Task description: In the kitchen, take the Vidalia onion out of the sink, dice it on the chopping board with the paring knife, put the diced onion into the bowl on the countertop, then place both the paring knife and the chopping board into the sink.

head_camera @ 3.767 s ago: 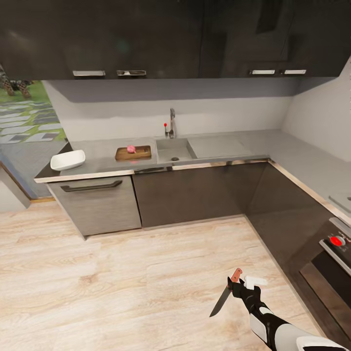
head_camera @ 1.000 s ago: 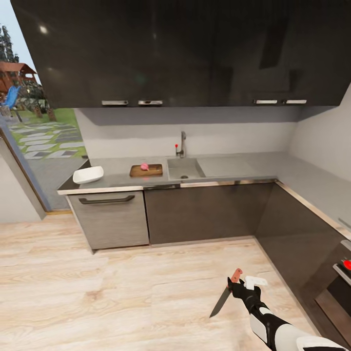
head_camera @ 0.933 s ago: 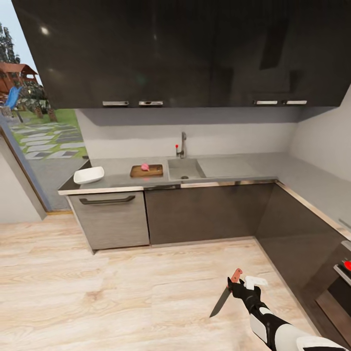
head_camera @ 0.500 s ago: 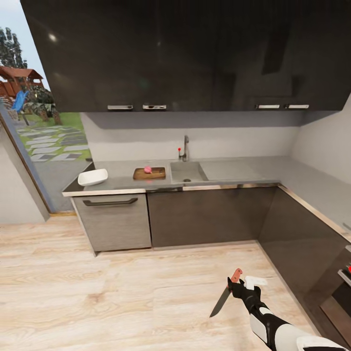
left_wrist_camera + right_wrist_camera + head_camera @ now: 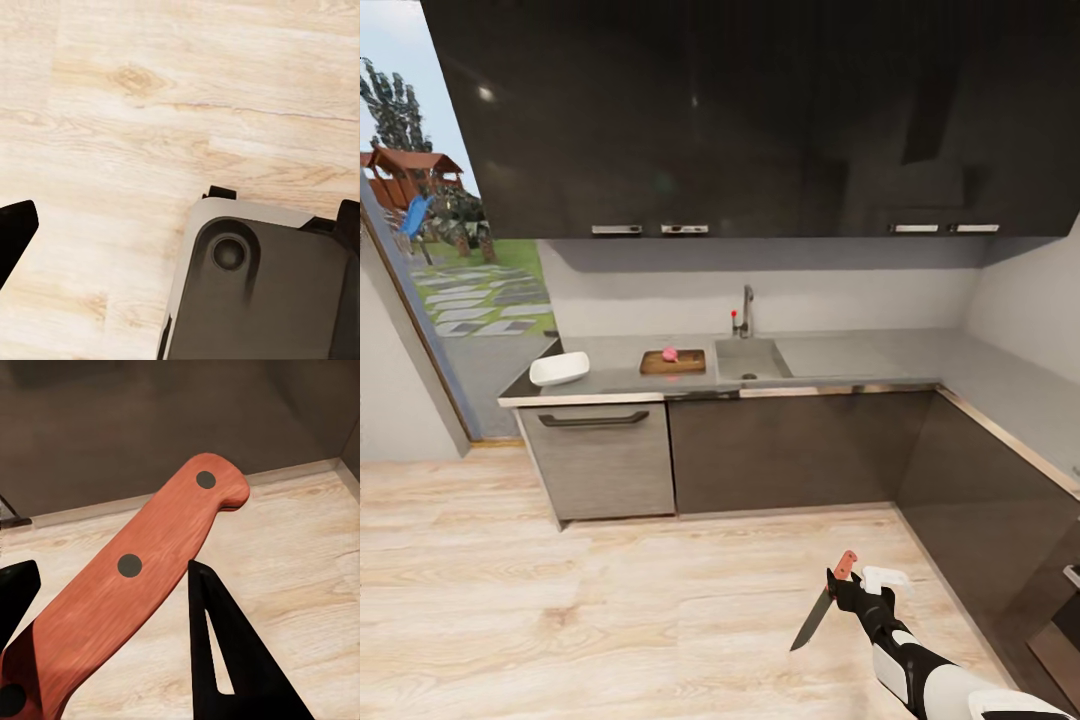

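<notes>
Nearest you, your right gripper is closed on the paring knife at its red handle, blade angled down over the wooden floor. Your left gripper is open: two dark fingertips show wide apart above the floor. Across the room, on the grey surface, the Vidalia onion sits on the chopping board, just beside the sink. The white bowl rests near the surface's left end.

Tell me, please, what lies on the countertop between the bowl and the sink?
In the head view, the chopping board, with the onion on it, lies between the bowl and the sink.
</notes>
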